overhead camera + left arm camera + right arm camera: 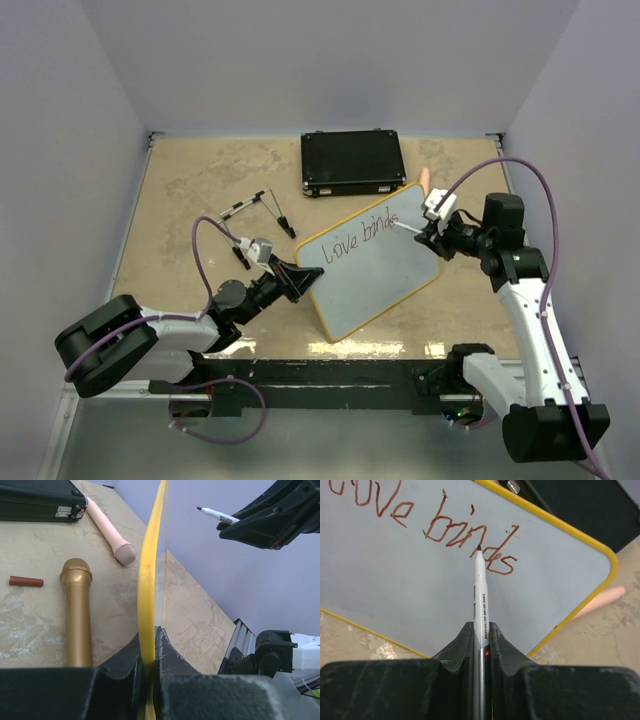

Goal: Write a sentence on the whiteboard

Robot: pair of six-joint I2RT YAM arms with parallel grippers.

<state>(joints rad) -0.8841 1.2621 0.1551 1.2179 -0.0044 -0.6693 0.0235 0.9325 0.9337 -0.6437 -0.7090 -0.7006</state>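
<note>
whiteboard [375, 270] is held tilted over the tabletop [190, 190], just in front of the black case [352, 162]. the left jaws pinch only its yellow edge, so i'd judge a hard pen push could pivot or slip it. marker [481, 600] is pinched in the right jaws, tip just off the face and liable to slide in that grip. writing [358, 238] reads "love binds", 2 words ending near the rim; a dragged tip could smear it.

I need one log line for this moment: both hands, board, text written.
left hand: shut on whiteboard edge | right hand: shut on marker, tip off whiteboard | sentence: reads "love binds"
</note>
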